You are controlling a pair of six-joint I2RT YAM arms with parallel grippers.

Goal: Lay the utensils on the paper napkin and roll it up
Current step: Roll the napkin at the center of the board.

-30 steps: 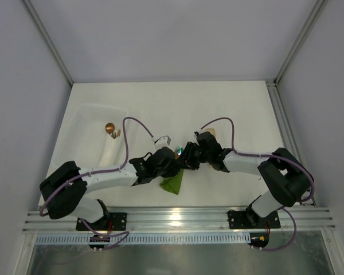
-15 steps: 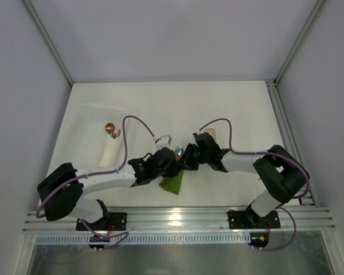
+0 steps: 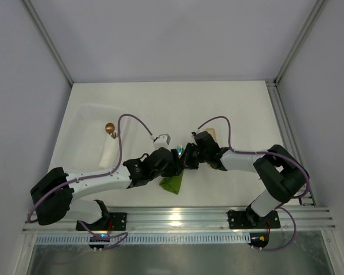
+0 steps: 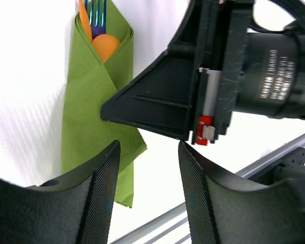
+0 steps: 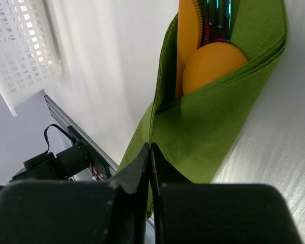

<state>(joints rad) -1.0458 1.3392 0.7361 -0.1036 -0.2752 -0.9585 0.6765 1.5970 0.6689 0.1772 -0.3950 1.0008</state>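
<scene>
Low over table [image 3: 241,109], left end effector [image 4: 147,151] gapes, right end effector [image 5: 150,147] pinches paper napkin [image 4: 86,127].

Take the paper napkin [image 3: 173,183] as your marker. It lies folded on the bench [image 3: 241,109], near the front edge and about midway between the two arm bases. The utensils [image 4: 94,20] sit inside its fold, their ends poking out of the end that points away from the bases (one rounded end rests just within the opening). The right gripper [image 3: 187,158] stands just behind and right of the napkin, jaws together, its tip touching the folded flap. The left gripper [image 3: 169,165] is just behind and left, jaws apart over the napkin's edge. Well left of the napkin you have a tray [image 3: 80,114] with a roll [image 3: 108,153] lying in it.
</scene>
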